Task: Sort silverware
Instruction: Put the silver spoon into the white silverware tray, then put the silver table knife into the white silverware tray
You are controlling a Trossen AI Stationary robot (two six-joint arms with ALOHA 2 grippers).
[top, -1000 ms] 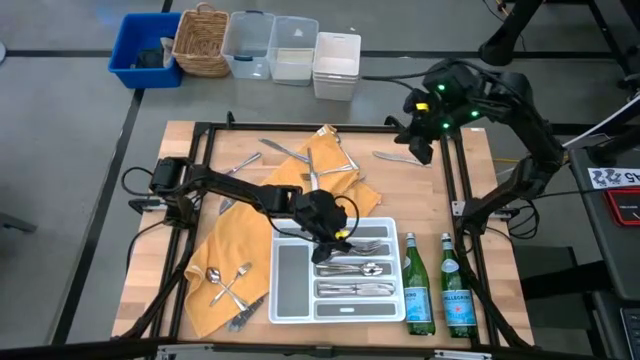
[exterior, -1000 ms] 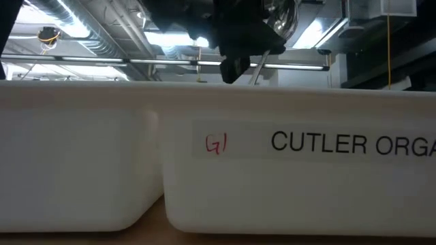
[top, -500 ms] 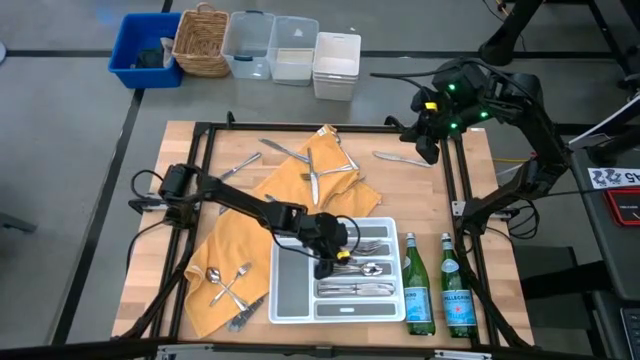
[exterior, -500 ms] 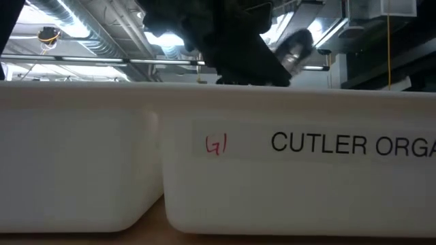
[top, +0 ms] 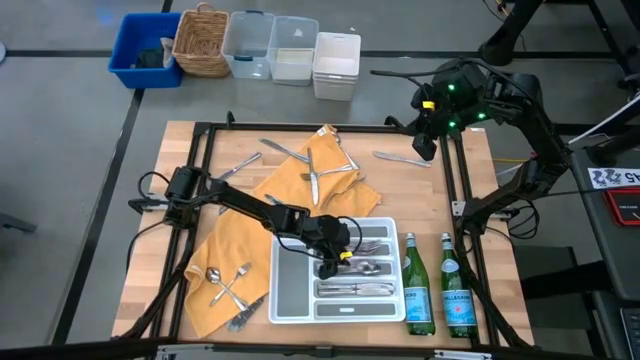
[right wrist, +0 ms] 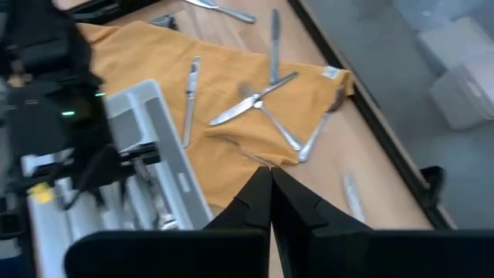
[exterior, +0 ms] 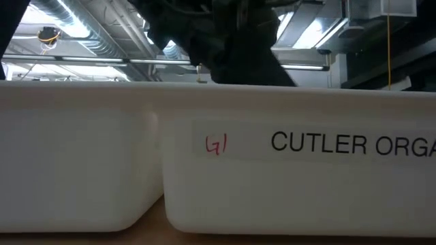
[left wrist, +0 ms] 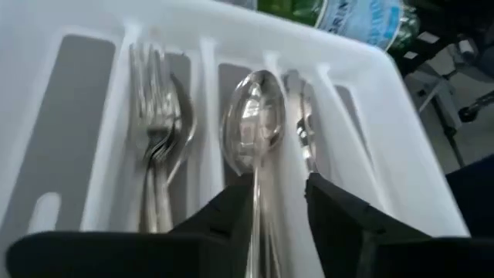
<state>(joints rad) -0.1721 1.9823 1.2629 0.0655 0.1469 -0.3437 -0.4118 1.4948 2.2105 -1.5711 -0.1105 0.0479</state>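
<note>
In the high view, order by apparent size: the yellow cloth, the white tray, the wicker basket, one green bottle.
1. yellow cloth
2. white tray
3. wicker basket
4. green bottle, slimmer than the basket, though about as long

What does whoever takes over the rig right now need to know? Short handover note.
Left gripper: low over the white tray, fingers apart, with a spoon between them, lying in the tray's spoon slot.
Right gripper: shut, empty, raised over the table's far right corner.
Done: forks sit in the slot next to the spoon, and more pieces fill the slot on its other side.
Left: loose pieces on the orange cloth, a group at its far end and another at its near left end, plus one piece on bare wood near the right gripper.
</note>
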